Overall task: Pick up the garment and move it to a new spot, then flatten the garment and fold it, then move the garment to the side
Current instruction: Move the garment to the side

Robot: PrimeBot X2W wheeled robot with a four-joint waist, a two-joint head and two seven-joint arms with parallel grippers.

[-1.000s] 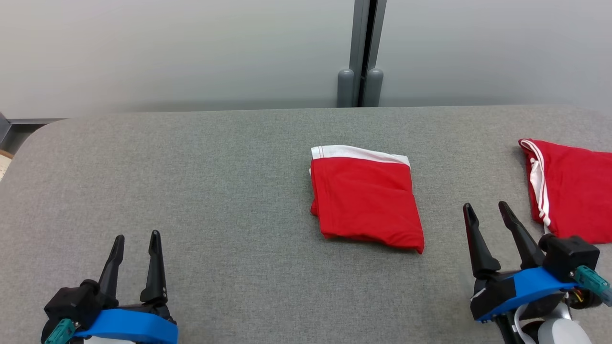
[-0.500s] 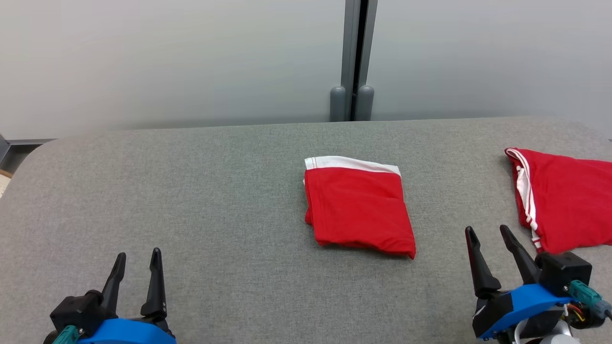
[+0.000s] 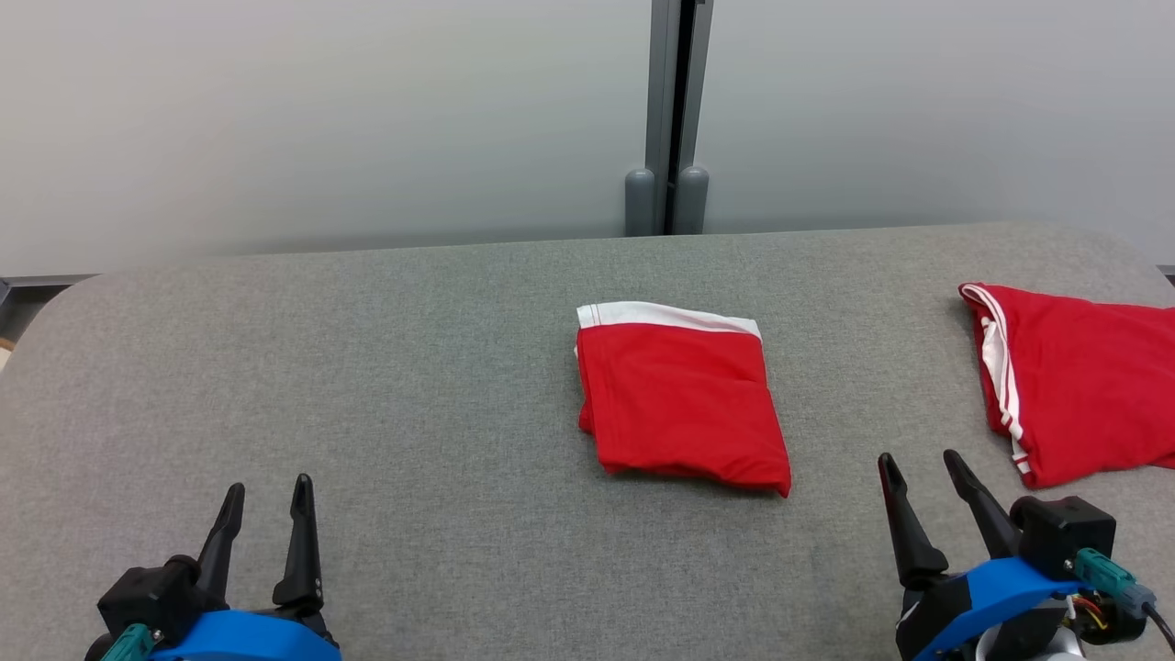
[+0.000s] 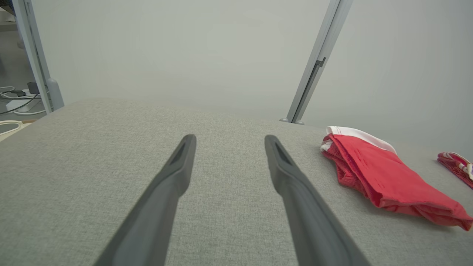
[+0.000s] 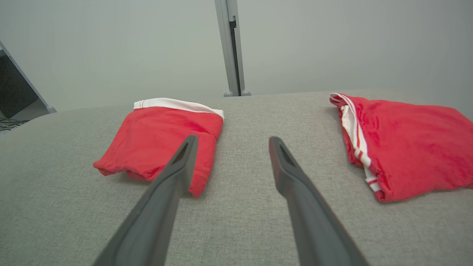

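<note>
A folded red fabric garment with white waistband [image 3: 679, 404] lies on the grey cloth-covered tabletop [image 3: 367, 367]. The left fingers [image 3: 299, 542] and right fingers [image 3: 904, 519] stand spread, holding nothing.

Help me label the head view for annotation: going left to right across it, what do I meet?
In order: left gripper → folded red garment → right gripper → second red garment at the right edge.

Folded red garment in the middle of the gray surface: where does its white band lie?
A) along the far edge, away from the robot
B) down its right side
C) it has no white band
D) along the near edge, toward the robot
A: the white band runs along the far edge of the folded red garment.
</note>
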